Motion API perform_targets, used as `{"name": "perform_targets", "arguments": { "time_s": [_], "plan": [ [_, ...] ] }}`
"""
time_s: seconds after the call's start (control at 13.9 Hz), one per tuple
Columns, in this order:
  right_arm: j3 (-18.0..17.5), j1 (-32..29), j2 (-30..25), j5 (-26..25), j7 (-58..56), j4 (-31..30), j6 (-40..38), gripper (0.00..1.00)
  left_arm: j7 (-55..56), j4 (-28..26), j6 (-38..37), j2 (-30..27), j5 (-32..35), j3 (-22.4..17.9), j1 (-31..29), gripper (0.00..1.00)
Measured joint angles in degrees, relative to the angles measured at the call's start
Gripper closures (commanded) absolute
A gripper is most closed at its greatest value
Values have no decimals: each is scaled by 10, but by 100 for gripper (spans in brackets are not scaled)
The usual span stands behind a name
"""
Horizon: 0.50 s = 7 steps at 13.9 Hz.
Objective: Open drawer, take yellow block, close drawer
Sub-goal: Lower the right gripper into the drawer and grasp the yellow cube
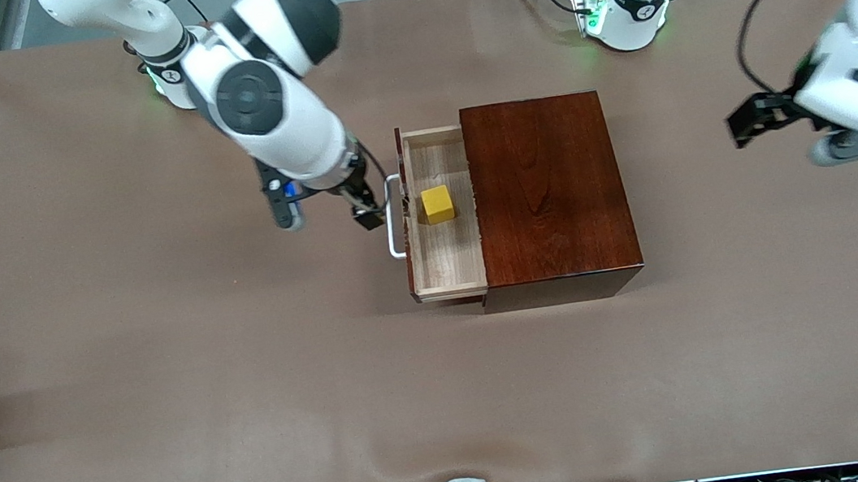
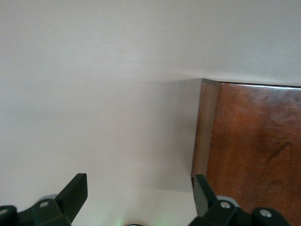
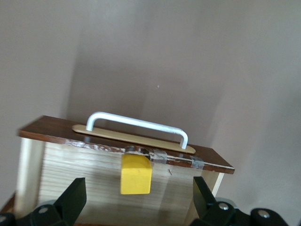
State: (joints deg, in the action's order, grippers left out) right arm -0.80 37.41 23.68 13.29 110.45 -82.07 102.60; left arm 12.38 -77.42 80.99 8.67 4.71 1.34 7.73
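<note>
- The table (image 1: 171, 404) carries the mahogany box (image 1: 545, 186) near its middle.
- The drawer (image 1: 446, 259) stands pulled out toward the right arm's end, its white handle (image 1: 392, 229) in front.
- The left gripper (image 2: 138, 200) moves spread wide over the table at the left arm's end.
- The right gripper (image 1: 370, 214) hangs released, holding nothing, over the handle.
- The yellow block (image 1: 437, 204) lies in the drawer.

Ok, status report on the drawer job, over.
Right gripper open, by the drawer handle. Left gripper open, moving past the box. Drawer out, yellow block inside, nothing blocking it.
</note>
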Motion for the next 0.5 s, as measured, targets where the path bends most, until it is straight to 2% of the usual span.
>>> {"name": "perform_targets", "arguments": {
  "time_s": [0.29, 0.5],
  "plan": [
    [0, 26, 32, 0, 67, 0, 42, 0, -42, -25, 9, -9, -5, 0, -56, 0],
    [1, 29, 51, 0, 81, -1, 87, 0, -53, -28, 10, -9, -7, 0, -67, 0]
  ]
}}
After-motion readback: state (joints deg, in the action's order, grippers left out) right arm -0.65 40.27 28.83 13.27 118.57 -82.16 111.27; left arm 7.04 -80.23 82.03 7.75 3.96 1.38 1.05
